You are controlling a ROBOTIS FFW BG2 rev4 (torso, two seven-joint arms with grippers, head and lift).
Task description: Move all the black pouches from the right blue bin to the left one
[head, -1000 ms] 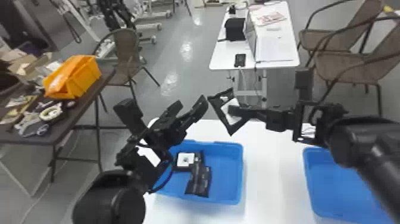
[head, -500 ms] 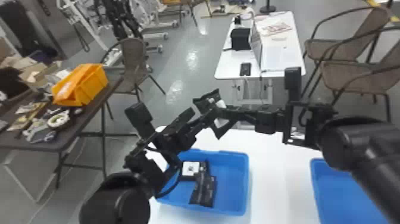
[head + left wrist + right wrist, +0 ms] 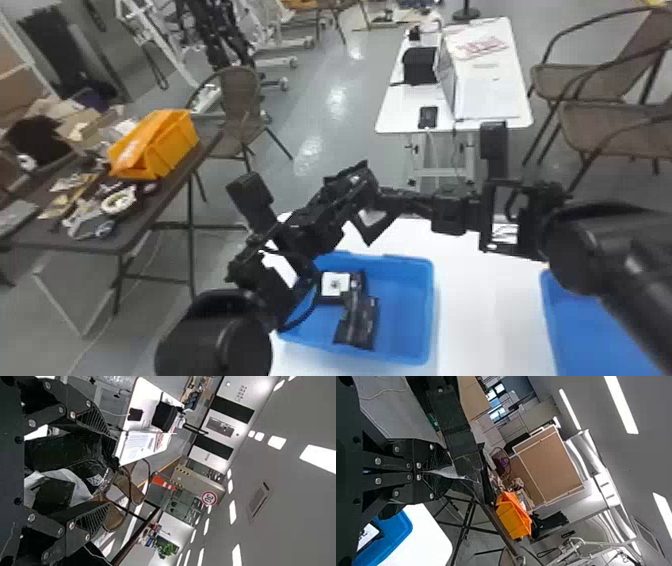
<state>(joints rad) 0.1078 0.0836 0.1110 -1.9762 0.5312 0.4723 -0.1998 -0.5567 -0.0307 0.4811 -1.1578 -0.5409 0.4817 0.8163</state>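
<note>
In the head view the left tool (image 3: 352,190) and right tool (image 3: 395,199) meet above the far side of the white worktop (image 3: 477,320), their dark shapes overlapping so that the fingertips are hard to separate. The right tool is nipped tight on the clear wrapping of a black pouch (image 3: 73,453); the left tool stands wide, with the pouch between its fingers, partly masked by glare on the plastic. Below, the left bin (image 3: 425,310) holds dark pouches (image 3: 356,320), one showing a white patch; the left arm covers one side of this bin. The right bin (image 3: 552,310) is cut off at the picture's edge and partly behind the right arm, so its full contents cannot be told.
</note>
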